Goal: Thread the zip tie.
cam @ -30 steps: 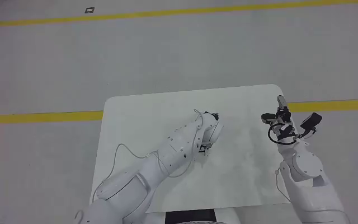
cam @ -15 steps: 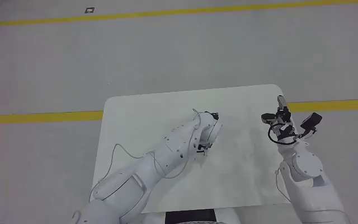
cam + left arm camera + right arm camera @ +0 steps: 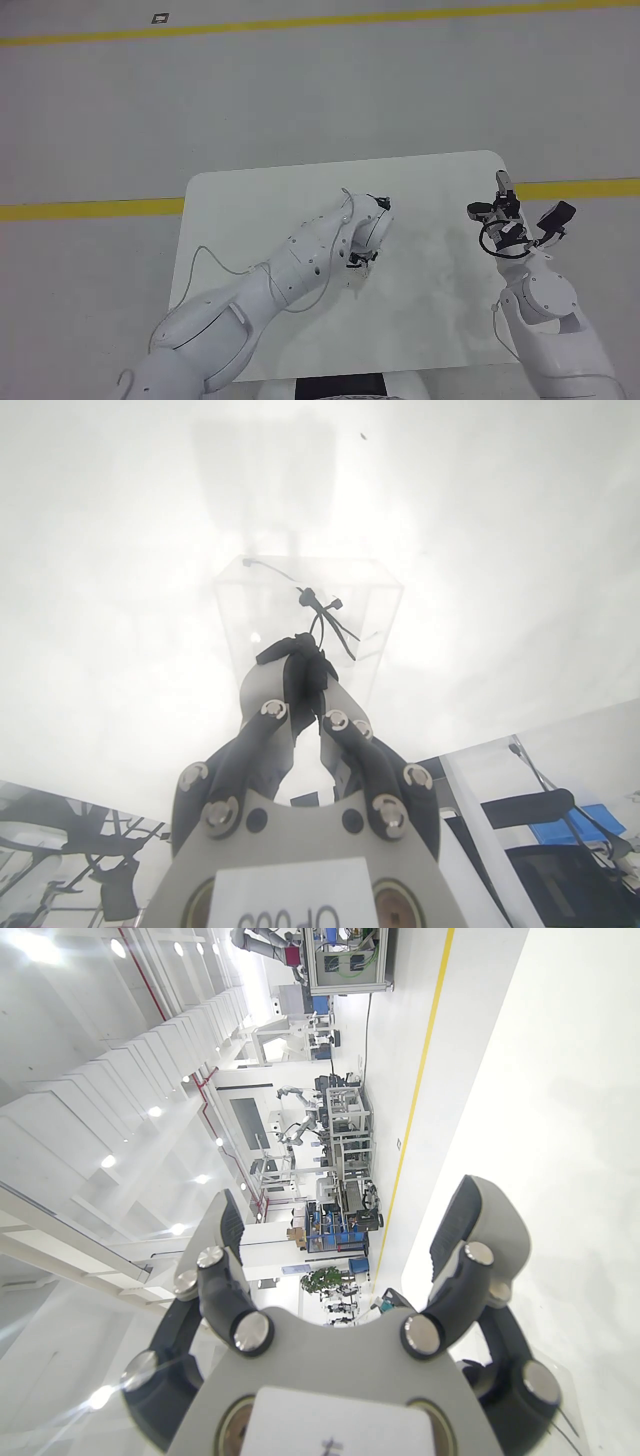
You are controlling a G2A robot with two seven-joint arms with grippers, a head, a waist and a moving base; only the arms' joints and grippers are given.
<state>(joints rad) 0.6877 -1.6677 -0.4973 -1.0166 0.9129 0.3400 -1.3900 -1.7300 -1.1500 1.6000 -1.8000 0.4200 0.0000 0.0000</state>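
Centrally, the left arm [image 3: 300, 272] is laid across the white worktop [image 3: 440, 320]. The left jaws are pressed together on a black zip tie [image 3: 306, 597], which is pinched at their very tips. The tie's thin strand is seen running from the tips toward a clear box [image 3: 381, 610] just ahead; whether it lies inside the box cannot be told. The right arm [image 3: 540, 295] is placed at the worktop's right edge, near the far rounded corner. It is well apart from the left arm, and a wide stretch of worktop is left between them. The right jaws are spread and are pointed out past the edge, toward the floor, where a yellow line [image 3: 90, 209] is painted. A white sticker [image 3: 287, 887] with dark print, cut off at the frame edge, is fixed below the left jaws.
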